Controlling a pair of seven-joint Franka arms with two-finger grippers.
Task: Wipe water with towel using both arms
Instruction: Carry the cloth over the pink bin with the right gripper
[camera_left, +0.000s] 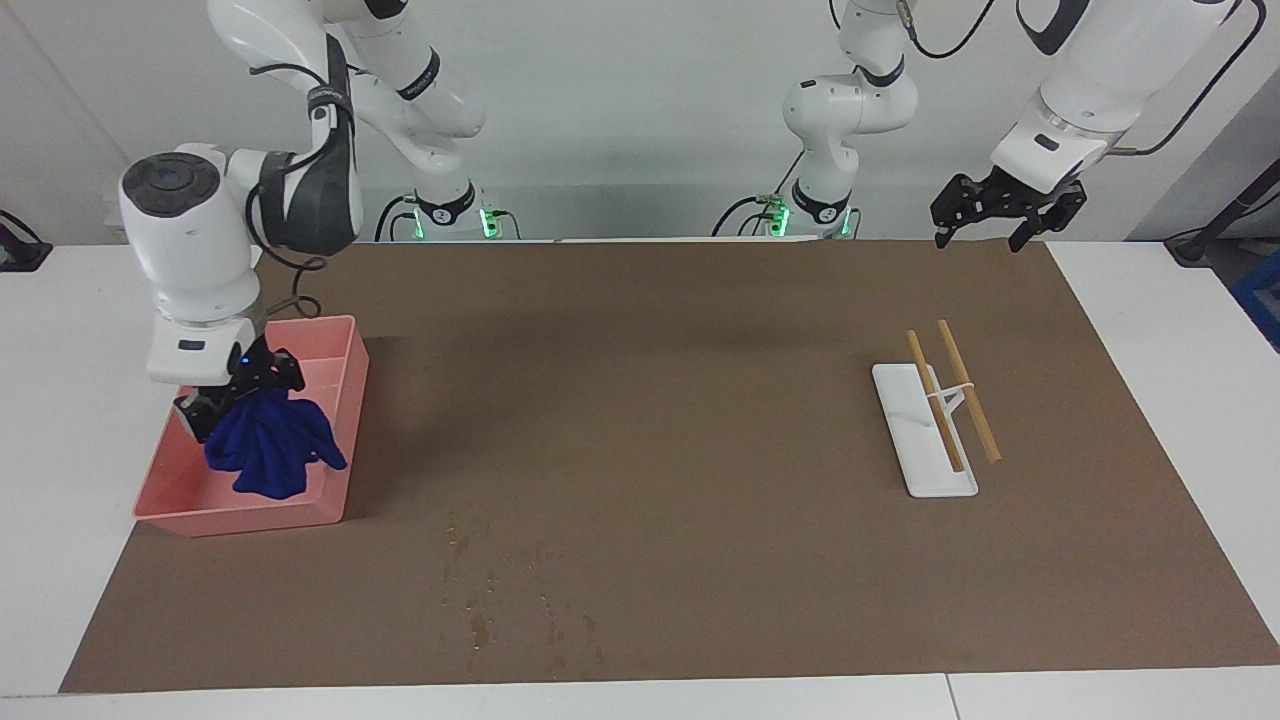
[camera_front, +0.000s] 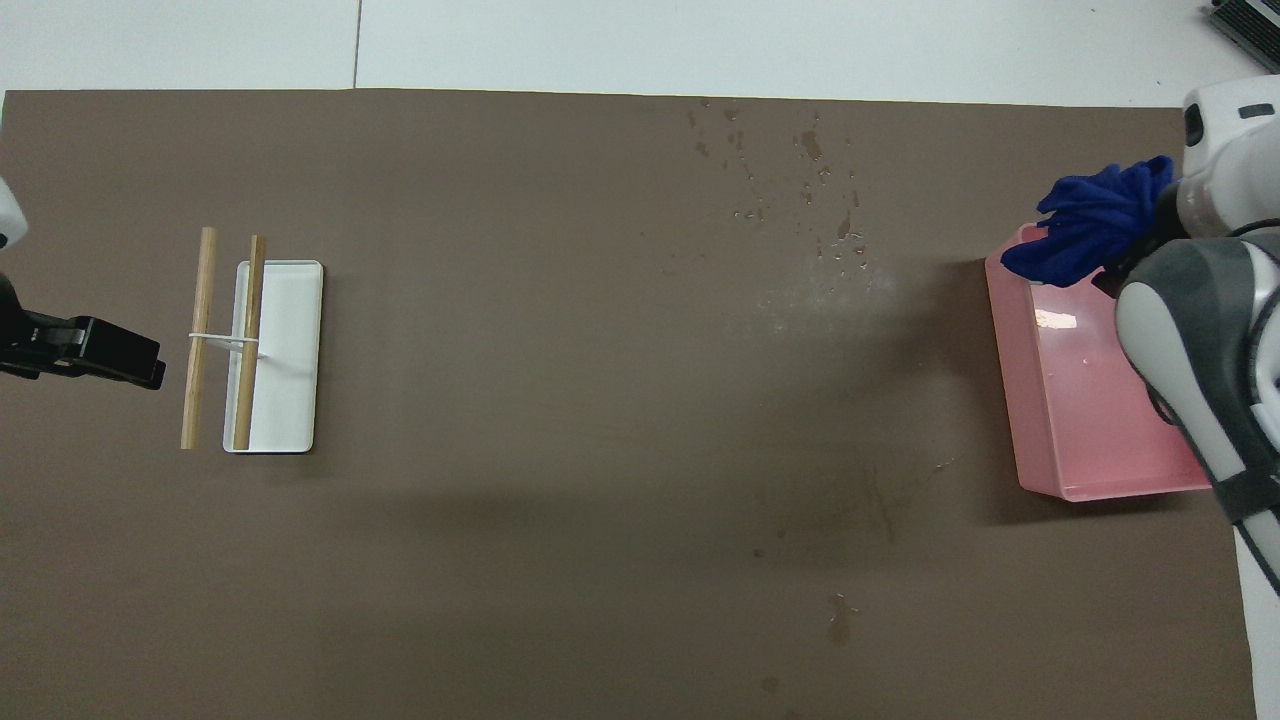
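Towel (camera_left: 272, 452) hangs bunched in the right gripper's (camera_left: 232, 392) clamped claw over the tray (camera_left: 345, 420), likely for dropping; left gripper (camera_left: 1005, 212) waits open.

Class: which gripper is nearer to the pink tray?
Right. The right gripper holds the towel over the pink tray; the left gripper waits over the mat's other end.

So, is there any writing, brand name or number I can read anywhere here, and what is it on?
Nothing reads clearly in either view.
Black strap on the right arm: pale lettering, too small to read.
Dark base collars: a pale mark on each, too small to read.
Pink tray, white tray, wooden sticks, towel: no markings visible.
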